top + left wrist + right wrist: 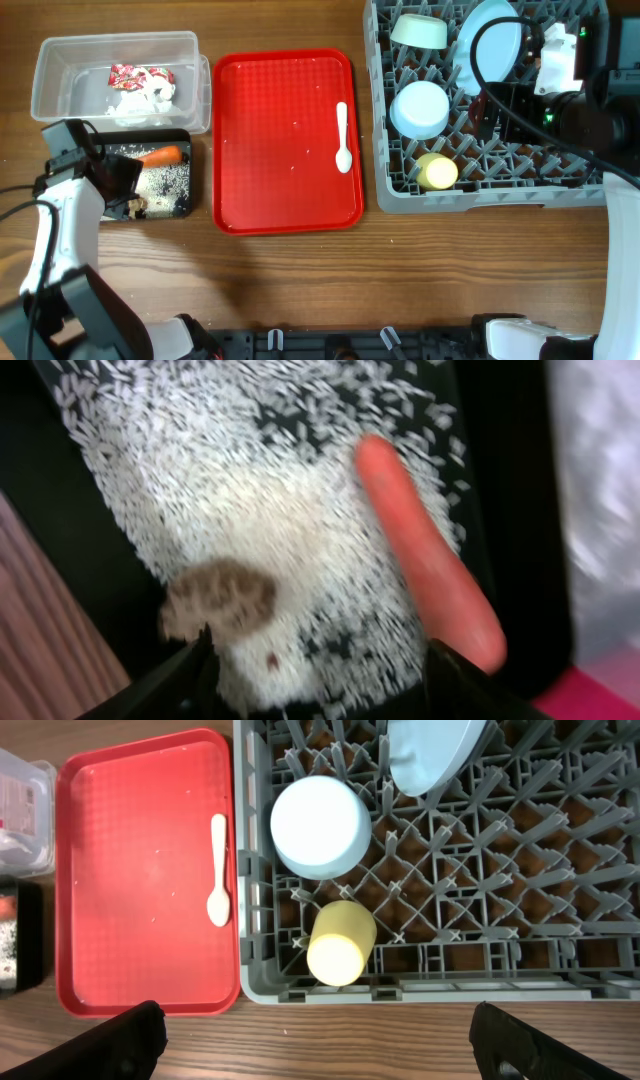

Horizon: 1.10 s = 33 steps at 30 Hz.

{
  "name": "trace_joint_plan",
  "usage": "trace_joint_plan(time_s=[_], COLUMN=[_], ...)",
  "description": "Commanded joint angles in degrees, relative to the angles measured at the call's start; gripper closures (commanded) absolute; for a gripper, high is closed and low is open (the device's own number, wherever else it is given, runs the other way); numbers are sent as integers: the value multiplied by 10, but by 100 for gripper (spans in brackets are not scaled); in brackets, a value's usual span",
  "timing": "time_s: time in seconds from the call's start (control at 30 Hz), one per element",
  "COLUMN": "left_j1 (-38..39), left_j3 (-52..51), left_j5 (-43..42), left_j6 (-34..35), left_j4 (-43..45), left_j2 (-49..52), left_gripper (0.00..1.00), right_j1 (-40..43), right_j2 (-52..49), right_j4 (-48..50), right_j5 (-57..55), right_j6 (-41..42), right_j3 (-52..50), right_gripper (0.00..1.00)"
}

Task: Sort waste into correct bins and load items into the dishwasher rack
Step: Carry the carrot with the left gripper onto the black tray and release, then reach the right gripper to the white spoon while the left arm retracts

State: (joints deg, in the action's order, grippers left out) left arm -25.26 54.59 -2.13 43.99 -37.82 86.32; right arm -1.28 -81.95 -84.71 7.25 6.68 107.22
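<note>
Spoon (pixel 342 137) lies alone on the tray (pixel 260 150) in the overhead view, bowl end toward the robot, near the rack (pixel 390 190), which holds the plate (pixel 492 45), bowls and cup (pixel 436 171). In the left wrist view, the left fingers (pixel 185 678) stand apart over the black tub (pixel 60 490), gripping nothing. The lump (pixel 222 596) lies on the rice (pixel 250 460) just by one fingertip, with the carrot (pixel 425 550) beside. In the right wrist view, the right fingers (pixel 120 1040) are spread wide and empty above the rack's near edge. The spoon looks light, stiff, thin and slick. Lying flat, it will probably slide, so a pinch across mid-handle seems best.
</note>
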Motion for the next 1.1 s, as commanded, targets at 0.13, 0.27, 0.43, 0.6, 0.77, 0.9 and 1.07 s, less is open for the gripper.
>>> trace_joint_plan(time_s=[0.13, 0.27, 0.43, 0.6, 0.77, 0.9, 1.07], left_j1=[69, 241, 296, 295, 294, 254, 198], left_j3=[42, 42, 42, 42, 42, 42, 42], left_j5=[-239, -190, -125, -26, 17, 17, 17], left_j6=[-177, -200, -213, -212, -144, -100, -87], left_j4=[-47, -32, -11, -29, -35, -39, -65], left_j2=[-169, -171, -168, -168, -168, -168, -168], left_gripper=[24, 22, 6, 0, 0, 0, 0], right_j1=[-4, -45, -142, -232, -284, -288, -289], right_j2=[-4, -19, -61, -136, -229, -322, -412], right_j4=[36, 52, 95, 174, 228, 247, 267], right_j5=[80, 83, 82, 44, -35, -47, -33], right_j6=[10, 28, 110, 158, 194, 237, 237], right_j3=[-1, -1, -23, -76, -83, -83, -83], right_gripper=[0, 0, 0, 4, 9, 14, 16])
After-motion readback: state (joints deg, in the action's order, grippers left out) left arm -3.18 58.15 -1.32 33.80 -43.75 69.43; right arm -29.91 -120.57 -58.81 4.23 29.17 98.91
